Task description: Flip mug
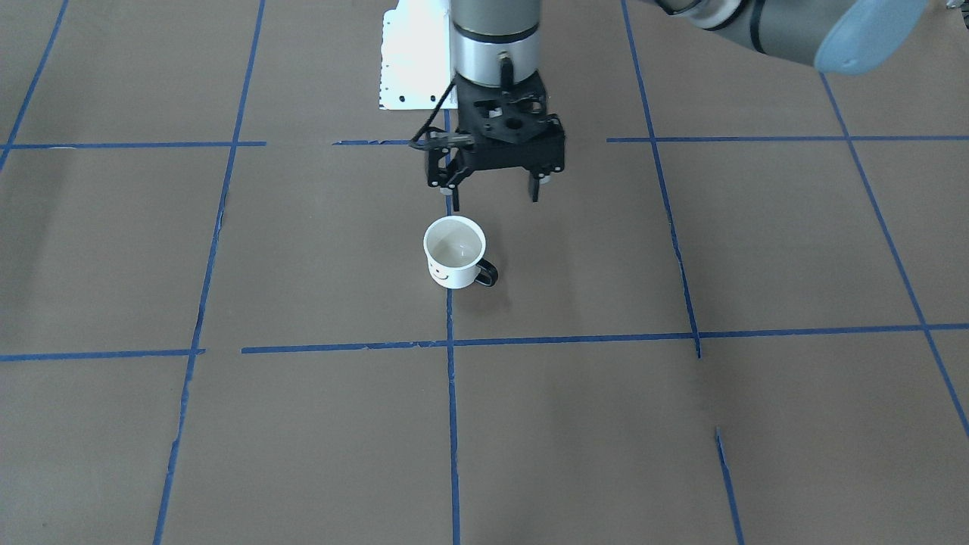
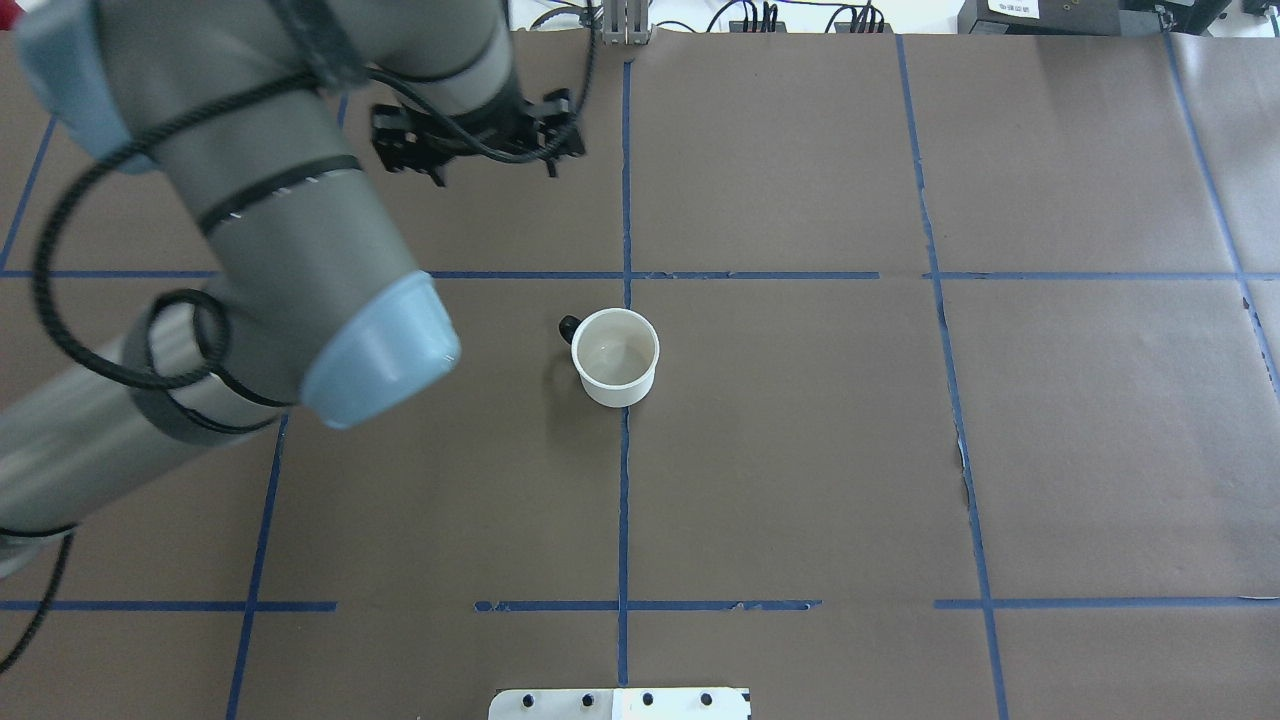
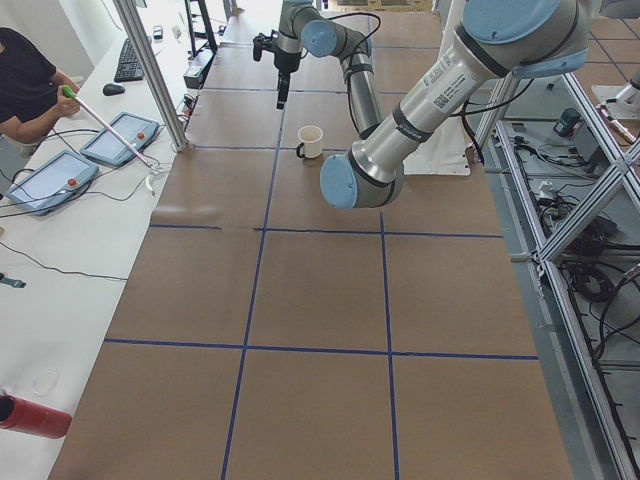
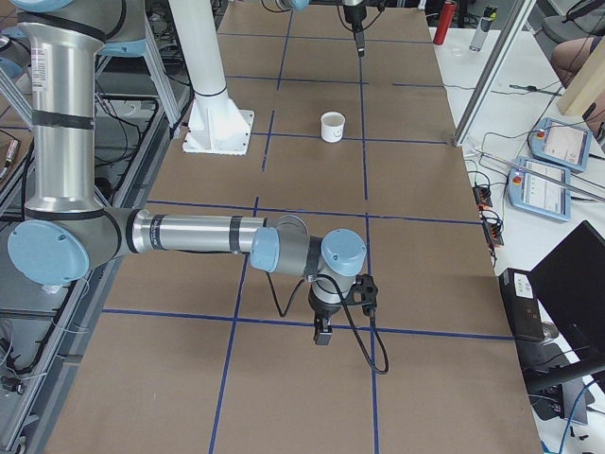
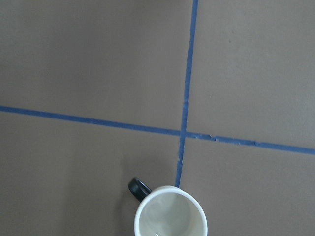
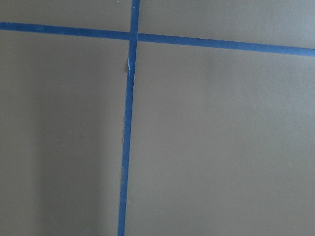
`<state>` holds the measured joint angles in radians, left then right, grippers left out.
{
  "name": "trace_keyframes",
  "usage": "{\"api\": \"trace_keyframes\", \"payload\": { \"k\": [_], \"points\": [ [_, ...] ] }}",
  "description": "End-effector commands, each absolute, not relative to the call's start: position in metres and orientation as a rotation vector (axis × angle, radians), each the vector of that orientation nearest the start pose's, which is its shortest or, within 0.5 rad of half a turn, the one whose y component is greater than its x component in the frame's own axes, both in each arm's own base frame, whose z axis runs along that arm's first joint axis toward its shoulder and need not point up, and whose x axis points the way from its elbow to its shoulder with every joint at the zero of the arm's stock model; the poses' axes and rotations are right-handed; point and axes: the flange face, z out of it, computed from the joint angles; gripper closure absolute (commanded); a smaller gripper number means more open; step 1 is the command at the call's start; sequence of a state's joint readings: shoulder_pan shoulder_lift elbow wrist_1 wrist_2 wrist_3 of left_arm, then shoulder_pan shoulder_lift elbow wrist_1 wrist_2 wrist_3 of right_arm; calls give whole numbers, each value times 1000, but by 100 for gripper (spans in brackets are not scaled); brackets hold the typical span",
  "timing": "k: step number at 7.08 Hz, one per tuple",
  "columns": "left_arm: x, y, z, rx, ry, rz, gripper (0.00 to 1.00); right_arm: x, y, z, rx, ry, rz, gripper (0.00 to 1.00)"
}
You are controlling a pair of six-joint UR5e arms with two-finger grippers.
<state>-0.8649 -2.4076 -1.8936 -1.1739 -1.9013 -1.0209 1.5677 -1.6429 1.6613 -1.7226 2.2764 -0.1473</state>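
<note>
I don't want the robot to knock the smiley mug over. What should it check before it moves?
1. The mug stands upright, mouth up: ok.
2. The left gripper is open: ok.
3. The left gripper is not touching the mug: ok.
4. The left gripper is straight above the mug: no; the mug sits at the left wrist view's bottom edge.
5. The right gripper is far from the mug: ok.

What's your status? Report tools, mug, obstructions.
Left tool open, empty, hovering short of mug. Right tool far off, state unclear. Mug upright, mouth up. Nothing between left tool and mug.
</note>
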Motion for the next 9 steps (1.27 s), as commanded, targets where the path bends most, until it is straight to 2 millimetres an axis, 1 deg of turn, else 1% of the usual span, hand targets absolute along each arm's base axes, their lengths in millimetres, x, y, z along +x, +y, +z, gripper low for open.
{"api": "trace_keyframes", "payload": {
  "k": [1, 2, 3, 4, 5, 6, 7, 8, 9],
  "points": [
    [206, -565, 157, 301, 719, -84, 0, 67, -450, 668, -77, -712, -97, 0],
    [153, -578, 196, 305, 688, -17, 0, 67, -450, 668, -77, -712, -97, 0],
    [90, -585, 251, 308, 662, 51, 0, 67, -450, 668, -77, -712, -97, 0],
    [34, -580, 302, 308, 669, 101, 0, 67, -450, 668, -77, -712, -97, 0],
    [-18, -569, 349, 308, 635, 124, 0, 67, -450, 668, -77, -712, -97, 0],
    [-71, -549, 403, 304, 597, 169, 0, 67, -450, 668, -77, -712, -97, 0],
    [-122, -541, 450, 285, 589, 135, 0, 67, -450, 668, -77, -712, -97, 0],
    [-145, -518, 496, 277, 619, 143, 0, 67, -450, 668, -77, -712, -97, 0],
    [-149, -508, 513, 265, 649, 128, 0, 67, -450, 668, -77, -712, -97, 0]
  ]
}}
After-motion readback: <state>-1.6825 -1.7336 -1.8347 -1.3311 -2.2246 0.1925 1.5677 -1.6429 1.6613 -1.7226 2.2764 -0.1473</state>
